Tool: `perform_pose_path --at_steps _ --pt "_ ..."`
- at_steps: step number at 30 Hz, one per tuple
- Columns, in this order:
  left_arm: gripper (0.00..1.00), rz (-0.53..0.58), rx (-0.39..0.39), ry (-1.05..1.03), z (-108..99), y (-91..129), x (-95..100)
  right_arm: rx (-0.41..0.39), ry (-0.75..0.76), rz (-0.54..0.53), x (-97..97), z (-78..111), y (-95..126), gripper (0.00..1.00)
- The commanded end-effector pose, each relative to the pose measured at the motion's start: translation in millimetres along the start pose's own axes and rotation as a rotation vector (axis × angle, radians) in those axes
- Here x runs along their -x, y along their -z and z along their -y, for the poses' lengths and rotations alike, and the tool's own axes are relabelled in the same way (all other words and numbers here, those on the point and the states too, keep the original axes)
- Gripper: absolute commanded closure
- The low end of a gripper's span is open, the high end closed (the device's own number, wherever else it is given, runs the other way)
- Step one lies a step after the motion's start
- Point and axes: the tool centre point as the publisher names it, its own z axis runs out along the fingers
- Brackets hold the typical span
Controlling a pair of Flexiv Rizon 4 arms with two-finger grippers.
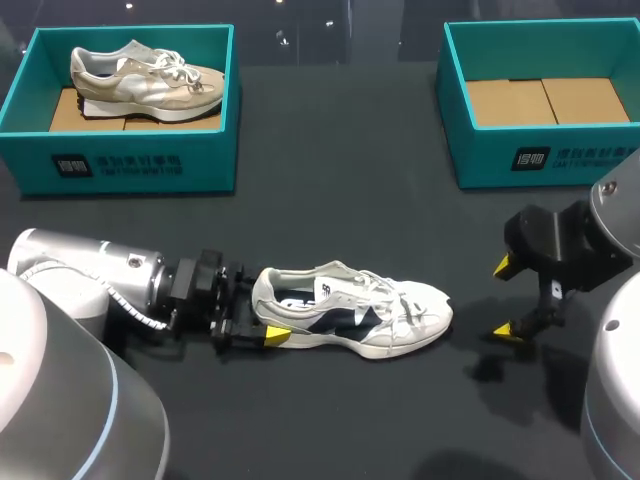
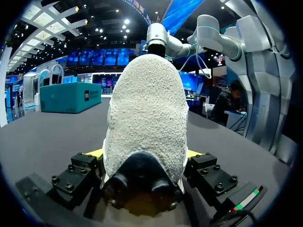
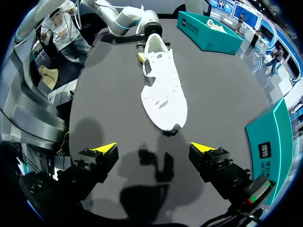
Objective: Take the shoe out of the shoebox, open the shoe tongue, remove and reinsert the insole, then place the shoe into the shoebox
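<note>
Removal is judged done: head view, white sneaker (image 1: 350, 310) is laid at six o'clock, empty shoebox (image 1: 540, 160) at two. Left wrist view: left gripper (image 2: 145, 153) is clamped on its heel. Right wrist view: right gripper (image 3: 154, 149) is spread apart, sneaker ahead at twelve; tongue, insole and reboxing are judged outstanding.

Plain dark matte tabletop (image 1: 330, 200)

shoe (image 1: 350, 310): white, navy panels, white laces
boxed shoe (image 1: 145, 80): beige, white sole
boxes (image 1: 212, 165): teal, black print, brown floor
table (image 1: 340, 200): plain black
fingertips (image 1: 275, 335): yellow
</note>
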Motion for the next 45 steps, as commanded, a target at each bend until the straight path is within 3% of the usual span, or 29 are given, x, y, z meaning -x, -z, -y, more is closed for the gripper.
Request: perform_pose_path --at_steps 1,22,25,29,34,36,45 --pt "1.00 -0.014 0.003 -0.004 0.3 -3.4 3.5 -0.001 -0.001 0.003 -2.4 0.6 1.3 0.00" --pt "1.00 -0.014 0.001 -0.002 1.6 -3.2 4.6 -0.001 -0.001 0.003 -2.4 0.6 1.3 0.00" --pt "1.00 -0.014 0.001 -0.002 1.6 -3.2 4.6 -0.041 -0.166 0.002 4.2 -19.1 1.7 0.00" --pt "1.00 -0.014 0.001 -0.002 1.6 -3.2 4.6 -0.031 -0.322 0.060 5.0 -52.8 4.3 0.00" --pt "1.00 -0.014 0.001 -0.002 1.6 -3.2 4.6 -0.060 -0.641 0.116 2.5 -90.4 7.9 0.00" --pt "1.00 -0.014 0.001 -0.002 1.6 -3.2 4.6 -0.113 -0.808 0.168 -0.7 -102.7 7.0 0.00" --pt "1.00 -0.014 0.001 -0.002 1.6 -3.2 4.6 -0.113 -0.808 0.168 -0.7 -102.7 7.0 0.00"
